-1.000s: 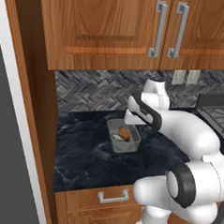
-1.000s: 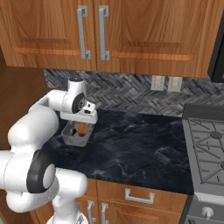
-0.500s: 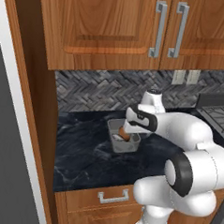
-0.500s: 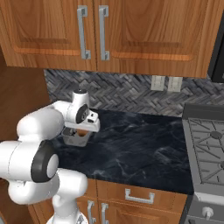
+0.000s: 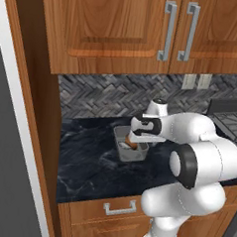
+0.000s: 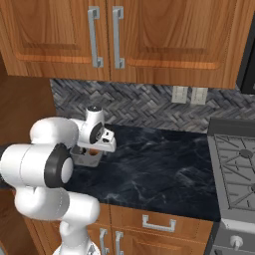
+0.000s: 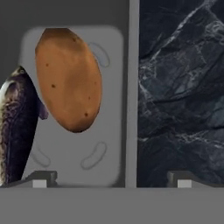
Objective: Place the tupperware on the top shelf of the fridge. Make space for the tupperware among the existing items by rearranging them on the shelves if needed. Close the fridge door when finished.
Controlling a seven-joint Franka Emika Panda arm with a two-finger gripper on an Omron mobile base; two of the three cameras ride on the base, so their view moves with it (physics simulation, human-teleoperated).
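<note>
The gripper [image 7: 111, 178] is holding its jaws wide apart, straddling one side wall of the tupperware [image 7: 109, 109]: one fingertip is sitting inside the tub, the other over the dark marbled counter [image 7: 179, 87]. The tub, grey smooth plastic with rounded corners, is resting on that counter below the wooden cabinets [image 5: 116, 26], carrying an orange-brown speckled oval food [image 7: 68, 78] and a dark mottled piece [image 7: 17, 127].
</note>
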